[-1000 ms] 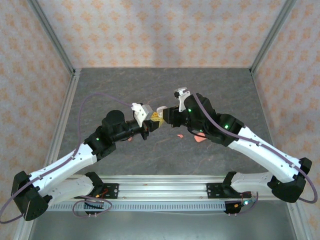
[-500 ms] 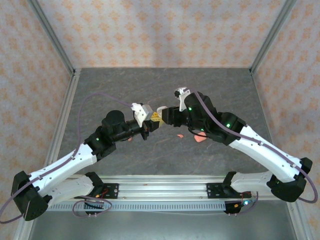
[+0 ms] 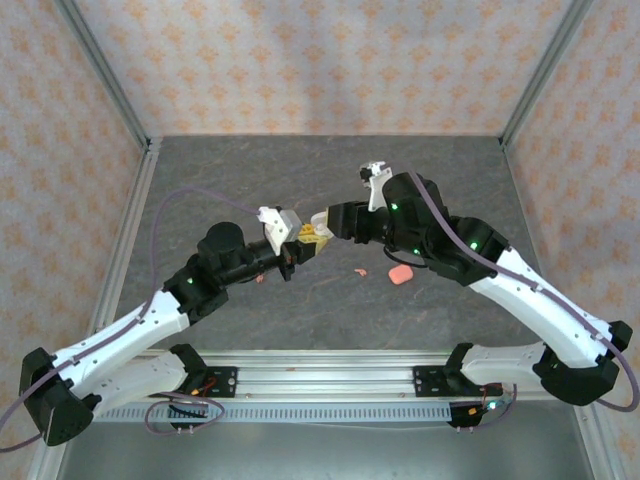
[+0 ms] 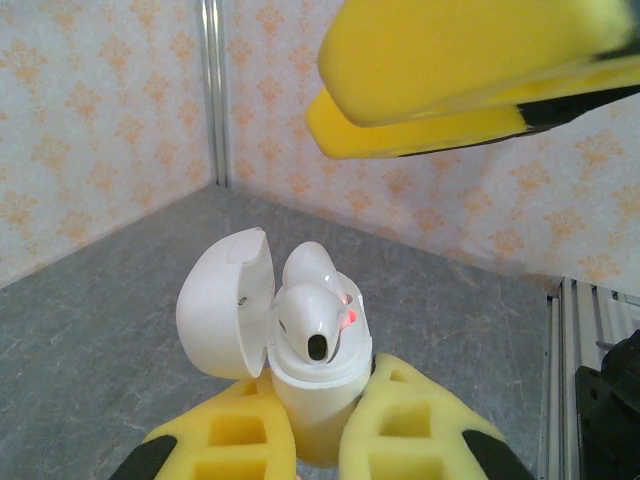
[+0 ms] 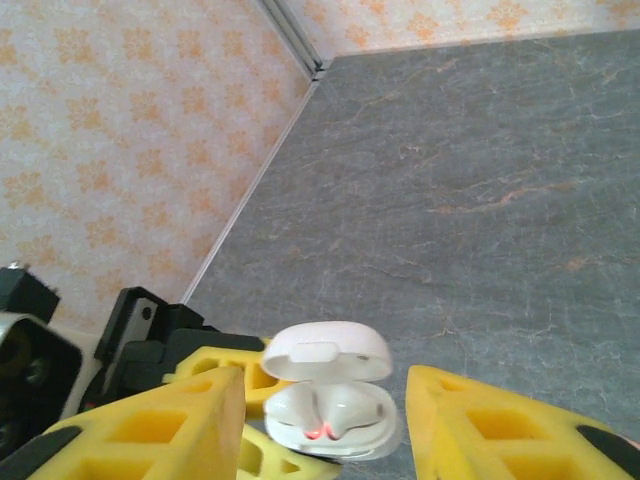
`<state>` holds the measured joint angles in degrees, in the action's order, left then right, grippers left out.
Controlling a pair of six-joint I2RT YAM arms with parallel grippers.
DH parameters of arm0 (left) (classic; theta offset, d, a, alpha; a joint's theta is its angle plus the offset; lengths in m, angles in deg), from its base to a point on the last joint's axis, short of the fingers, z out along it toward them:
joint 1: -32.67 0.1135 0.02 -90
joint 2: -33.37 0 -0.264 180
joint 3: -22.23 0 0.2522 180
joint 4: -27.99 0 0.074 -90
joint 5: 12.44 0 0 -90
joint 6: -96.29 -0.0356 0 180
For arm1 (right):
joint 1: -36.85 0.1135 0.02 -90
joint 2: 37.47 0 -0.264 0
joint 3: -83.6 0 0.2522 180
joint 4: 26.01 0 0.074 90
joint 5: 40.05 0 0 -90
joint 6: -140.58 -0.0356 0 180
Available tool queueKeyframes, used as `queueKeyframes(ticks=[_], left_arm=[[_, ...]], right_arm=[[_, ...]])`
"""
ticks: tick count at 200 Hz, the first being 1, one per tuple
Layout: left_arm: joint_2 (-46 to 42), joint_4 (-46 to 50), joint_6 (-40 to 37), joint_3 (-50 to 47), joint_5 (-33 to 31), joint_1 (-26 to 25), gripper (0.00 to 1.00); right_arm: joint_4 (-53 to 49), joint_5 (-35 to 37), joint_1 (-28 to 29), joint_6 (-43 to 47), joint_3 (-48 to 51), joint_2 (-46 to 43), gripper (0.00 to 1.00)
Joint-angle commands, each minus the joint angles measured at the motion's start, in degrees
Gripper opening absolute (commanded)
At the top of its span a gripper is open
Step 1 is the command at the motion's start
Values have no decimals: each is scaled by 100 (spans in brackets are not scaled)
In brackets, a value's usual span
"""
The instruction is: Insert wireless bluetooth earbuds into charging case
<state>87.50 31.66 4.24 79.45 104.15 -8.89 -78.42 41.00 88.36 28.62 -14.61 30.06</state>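
While left gripper (image 4: 312,445) clamps the case (image 4: 318,392), right gripper (image 5: 325,395) flanks it with gaps.

The lower half of the white case (image 4: 312,408) is hiding between the fingers (image 4: 400,430) of the left tool (image 4: 318,385), themselves running off the bottom edge. Above them the right tool (image 4: 335,100) is blurring, cut by the top and right edges. Beside the left tool's arm a pink speck (image 3: 262,280) is showing too small to name.

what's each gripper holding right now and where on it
The left gripper clamps the white rounded plastic charging case by its lower body, lid open, white earbuds inside. The right gripper is open near it, holding nothing.
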Motion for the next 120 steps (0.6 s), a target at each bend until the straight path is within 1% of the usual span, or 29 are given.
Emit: queueKeyframes(ticks=[1,37,71,99,120], left_arm=[[-223,154,-137,81,48,-36,0],[-450,335,-173,12,74,-36,0],[-539,421,-178,30,179,-36,1],[-517,603,-211,157,241,-36,1],[-491,644,-209,201,276,-36,1]], right_arm=[[-181,-453,-274,-246,-261,202,47],[-274,-1201,-733,-486,-397,450,47],[-30,-1925,-1038,-788,-279,590,46],[343,-2499,-1172,-1015,-113,694,46],[526,-2712,-1195,-1103,-70,771,45]])
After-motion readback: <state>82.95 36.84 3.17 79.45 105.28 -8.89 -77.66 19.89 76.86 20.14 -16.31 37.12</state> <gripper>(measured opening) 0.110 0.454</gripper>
